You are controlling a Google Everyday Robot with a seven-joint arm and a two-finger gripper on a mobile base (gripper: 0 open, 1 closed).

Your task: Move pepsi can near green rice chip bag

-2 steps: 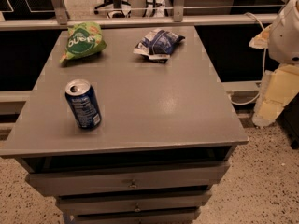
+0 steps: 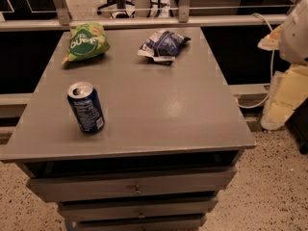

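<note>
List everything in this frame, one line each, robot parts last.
pepsi can: 1, dark blue with a silver top, upright at the front left of the table
green rice chip bag: 1, bright green, back left of the table, apart from the can
snack bag: 1, blue and white, back of the table, right of the green bag
table: 1, grey, centre of view
drawers: 3 fronts showing, grey, under the table top
cable: 1, white, hanging past the table's back right corner
arm: 1, white, right edge of view
gripper: 1, cream, right edge of view, off the table and above its top, touching none of the items
</note>
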